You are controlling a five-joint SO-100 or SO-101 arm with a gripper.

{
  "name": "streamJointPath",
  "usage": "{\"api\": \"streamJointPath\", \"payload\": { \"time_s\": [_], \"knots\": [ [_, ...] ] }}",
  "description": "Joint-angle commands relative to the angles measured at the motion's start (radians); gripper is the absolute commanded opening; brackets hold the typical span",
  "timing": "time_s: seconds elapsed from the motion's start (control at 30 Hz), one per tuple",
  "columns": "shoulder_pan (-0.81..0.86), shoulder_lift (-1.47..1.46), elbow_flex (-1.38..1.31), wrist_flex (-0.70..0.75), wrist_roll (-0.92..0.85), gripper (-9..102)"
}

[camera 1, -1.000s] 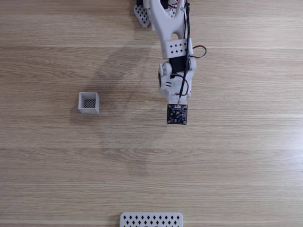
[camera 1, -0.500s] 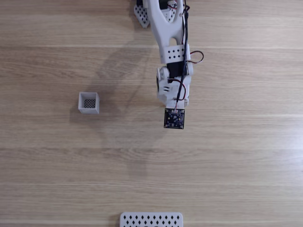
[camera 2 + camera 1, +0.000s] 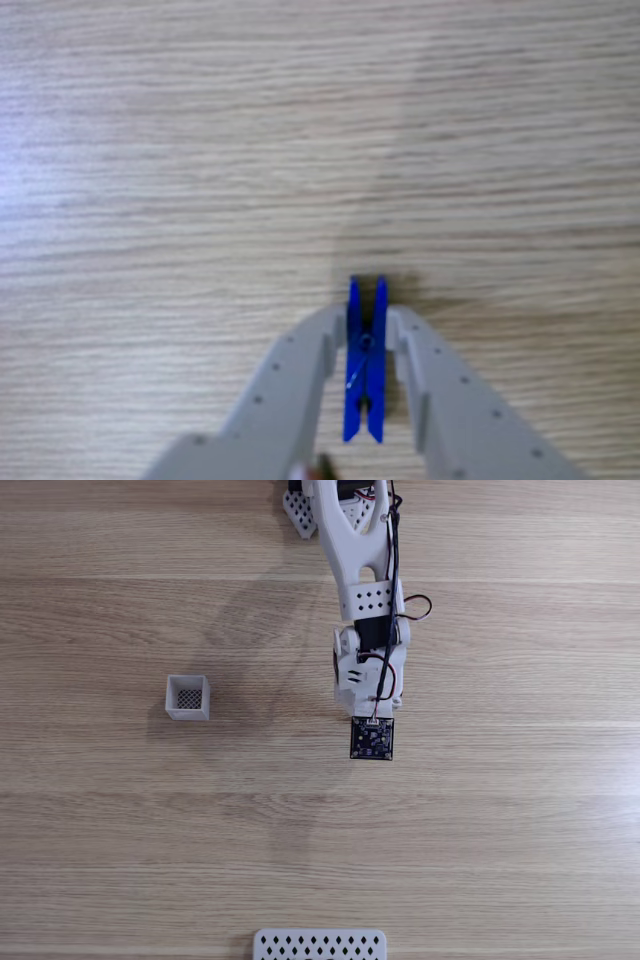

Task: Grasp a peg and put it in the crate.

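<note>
Blue, slim and single, one peg (image 3: 365, 362) lies low in the centre of the other view, lengthwise between the two grey fingers (image 3: 290, 385) of the hand (image 3: 366, 335), which closes in on both its sides, grasping it against the wooden worktop (image 3: 200, 150). In the fixed view one white crate (image 3: 187, 697) sits at left of centre, well apart from the arm (image 3: 368, 630), with one perforated white panel (image 3: 319, 945) at the bottom edge.

table (image 3: 500, 810) — matt grained wood; peg (image 3: 365, 360) — glossy plastic; gripper (image 3: 366, 335) — matt plastic
</note>
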Motion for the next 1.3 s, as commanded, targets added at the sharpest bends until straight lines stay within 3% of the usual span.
{"api": "streamJointPath", "payload": {
  "time_s": [0.0,0.17,0.27,0.53,0.93,1.27],
  "knots": [
    [-0.003,0.0,-0.012,-0.008,0.005,-1],
    [-0.002,0.014,-0.015,-0.028,0.003,-1],
    [-0.003,0.098,-0.003,-0.11,0.003,-1],
    [0.026,0.457,0.282,-0.548,-0.011,-1],
    [0.281,1.078,0.9,-1.115,-0.017,-1],
    [0.492,1.158,1.1,-1.554,-0.25,-1]
  ]
}}
